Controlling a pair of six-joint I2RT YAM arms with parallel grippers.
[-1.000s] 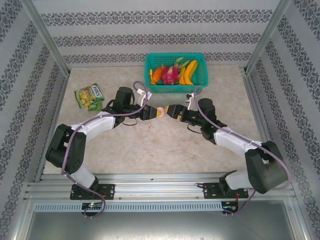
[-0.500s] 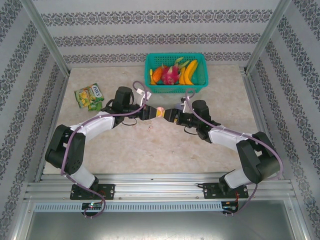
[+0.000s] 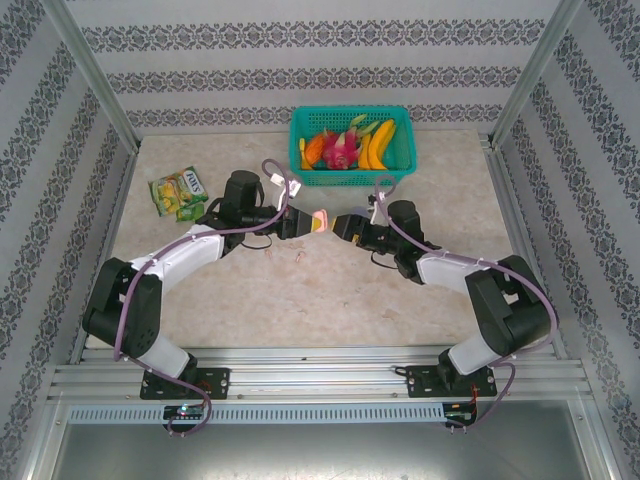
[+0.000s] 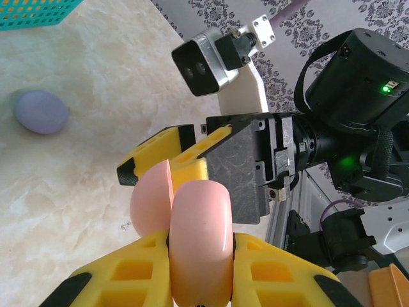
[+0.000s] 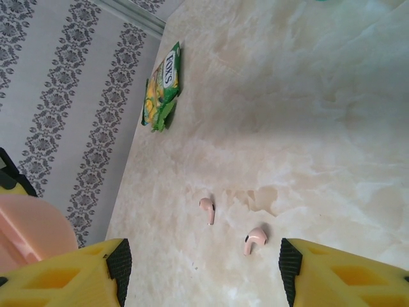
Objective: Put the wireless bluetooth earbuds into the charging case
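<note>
Packet: green foil snack packet (image 3: 178, 192) at the left of the marble desk (image 3: 330, 300), printed "FOX'S".
Left arm: stretched toward the middle; left pincer (image 3: 300, 221) clamped on a glossy round pink case (image 3: 322, 218), held above the desk.
Earbuds: two pale pink stemmed earbuds (image 5: 208, 210) lying on the desk beneath, near each other.
Right arm: elbow bent, reaching inward; right pincer (image 3: 345, 225) with jaws apart, just beside the case.

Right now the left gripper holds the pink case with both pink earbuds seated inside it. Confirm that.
Not quite: the left gripper holds the pink case, but both pink earbuds lie loose on the table, as the right wrist view shows.
</note>
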